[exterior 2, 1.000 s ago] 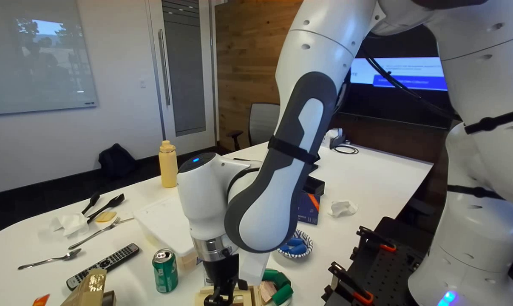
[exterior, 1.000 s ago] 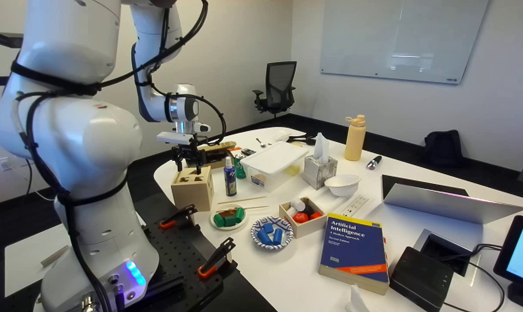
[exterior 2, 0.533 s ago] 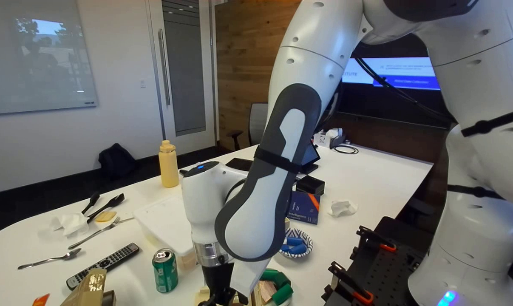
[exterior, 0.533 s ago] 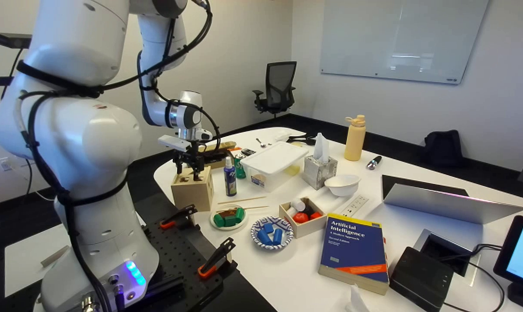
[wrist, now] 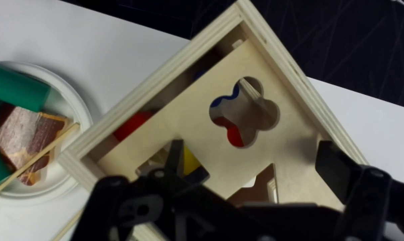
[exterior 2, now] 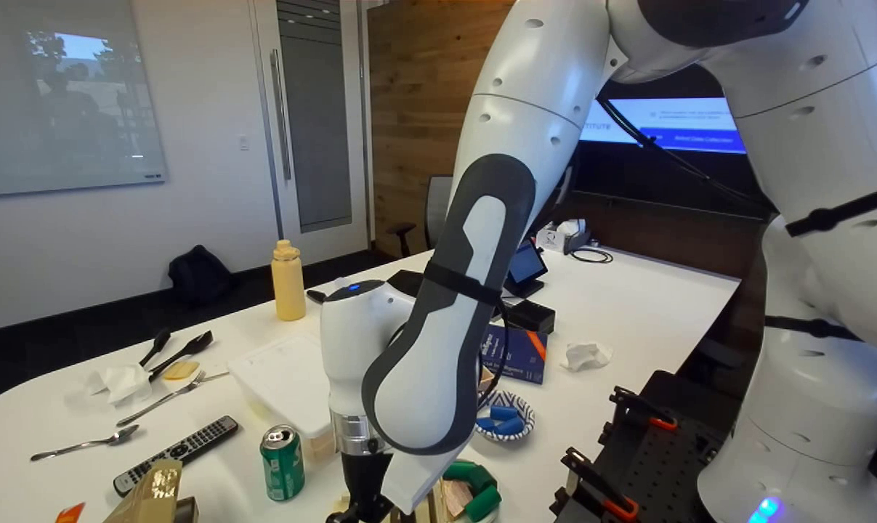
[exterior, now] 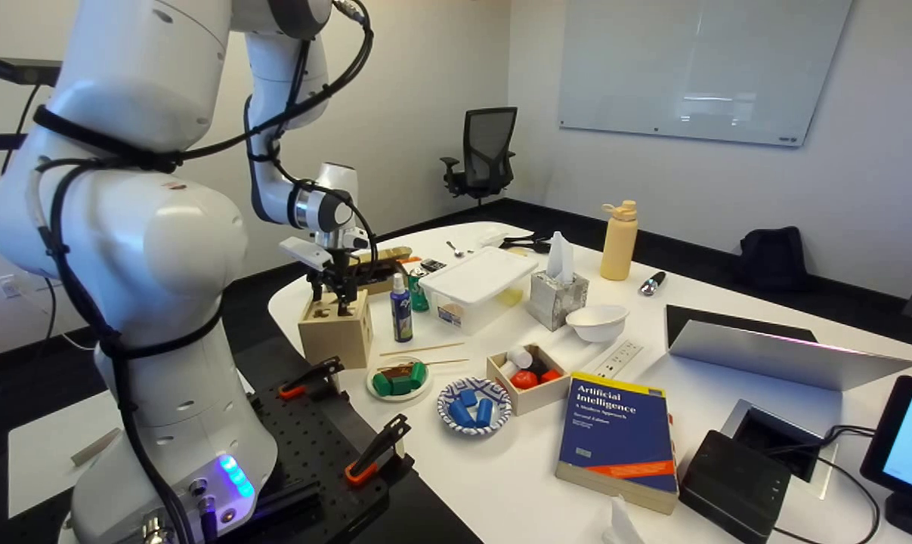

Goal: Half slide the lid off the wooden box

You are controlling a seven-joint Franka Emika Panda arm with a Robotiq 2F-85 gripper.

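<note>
The wooden box stands on the white table near the robot's base in an exterior view. Its rim runs diagonally across the wrist view. The lid is a thin tan panel with a flower-shaped hole, a square hole and an angular hole. A gap between the lid and one rim shows red and blue pieces inside. My gripper is open, fingers wide apart over the lid. One fingertip is at the square hole, the other near the right rim. Contact is unclear. In an exterior view my gripper points down at the box top.
A purple spray bottle and a green can stand beside the box. A plate with green blocks and wooden sticks lies close by. An open cardboard carton is behind. Clamps hold the base plate at the table edge.
My gripper has come down closer to the lid and turned a little, with the arm shifting slightly. Most of this motion is in the first half second. The box has not visibly moved.
</note>
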